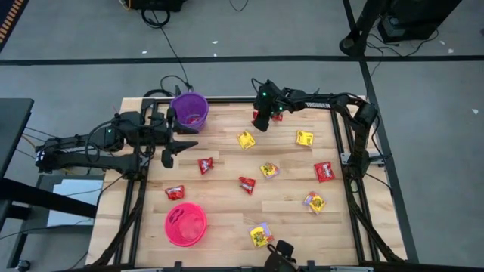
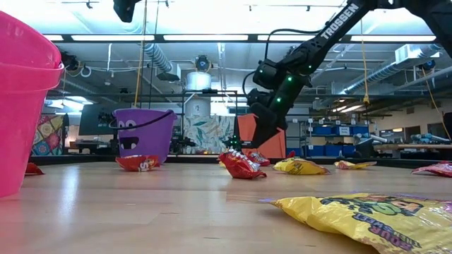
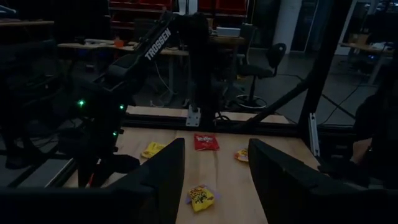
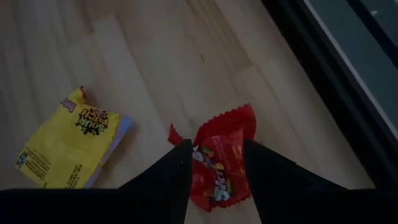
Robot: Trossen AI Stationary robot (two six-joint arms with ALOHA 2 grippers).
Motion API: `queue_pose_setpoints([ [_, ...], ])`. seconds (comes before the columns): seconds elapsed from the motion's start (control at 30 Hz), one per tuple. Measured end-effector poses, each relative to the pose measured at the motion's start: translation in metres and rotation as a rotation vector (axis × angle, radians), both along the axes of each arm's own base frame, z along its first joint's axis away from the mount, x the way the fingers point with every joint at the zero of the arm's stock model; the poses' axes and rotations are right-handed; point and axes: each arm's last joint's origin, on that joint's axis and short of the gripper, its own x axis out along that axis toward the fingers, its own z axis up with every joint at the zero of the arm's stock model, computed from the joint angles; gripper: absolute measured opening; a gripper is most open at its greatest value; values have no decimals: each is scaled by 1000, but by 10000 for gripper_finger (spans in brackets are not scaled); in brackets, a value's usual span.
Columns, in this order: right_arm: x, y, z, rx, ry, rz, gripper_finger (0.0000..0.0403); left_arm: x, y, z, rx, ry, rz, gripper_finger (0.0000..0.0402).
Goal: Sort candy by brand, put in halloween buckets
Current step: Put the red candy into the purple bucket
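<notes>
From above, the purple bucket (image 1: 189, 110) stands at the table's (image 1: 227, 219) far left corner and the pink bucket (image 1: 185, 224) near the front left; red and yellow candy packets lie scattered between and to the right. The left pincer (image 1: 168, 157) hovers just beside the purple bucket, holding nothing. The right pincer (image 1: 261, 122) hangs at the far edge over a red Skittles packet (image 1: 277, 115).

At table height, the right arm slants down behind a crumpled red packet (image 2: 242, 166); the purple bucket (image 2: 143, 134) sits behind another red packet (image 2: 138, 164).

The left wrist camera shows its fingers (image 3: 163, 171) parted wide with only air between, looking across at a red packet (image 3: 206, 142) and a yellow one (image 3: 201, 197).

The right wrist camera shows the fingers (image 4: 175, 171) spread either side of the Skittles packet (image 4: 219, 167), not yet clamped on it; a yellow Sour Patch packet (image 4: 68, 142) lies nearby. Best to drop straight down, pads reaching the table either side of the wrapper's middle, then close slowly so the foil bunches instead of slipping out.
</notes>
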Motion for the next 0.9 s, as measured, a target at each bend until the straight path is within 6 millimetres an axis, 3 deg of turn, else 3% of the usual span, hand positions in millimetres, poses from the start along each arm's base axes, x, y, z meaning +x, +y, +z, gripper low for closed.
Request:
queue_pose_setpoints([
  [0.47, 7, -3, -36, 66, 42, -14, 150, 0, 0, 0, -3, 1, -1, 183],
  [0.6, 6, -3, -35, 60, 50, -17, 110, 0, 0, 0, 0, 1, -2, 183],
  [0.77, 8, 0, -34, 54, 47, 24, 17, 0, 0, 0, 2, 0, -1, 183],
  [0.9, 13, 7, -31, 51, 51, 40, 14, 0, 0, 0, 3, 1, -2, 183],
])
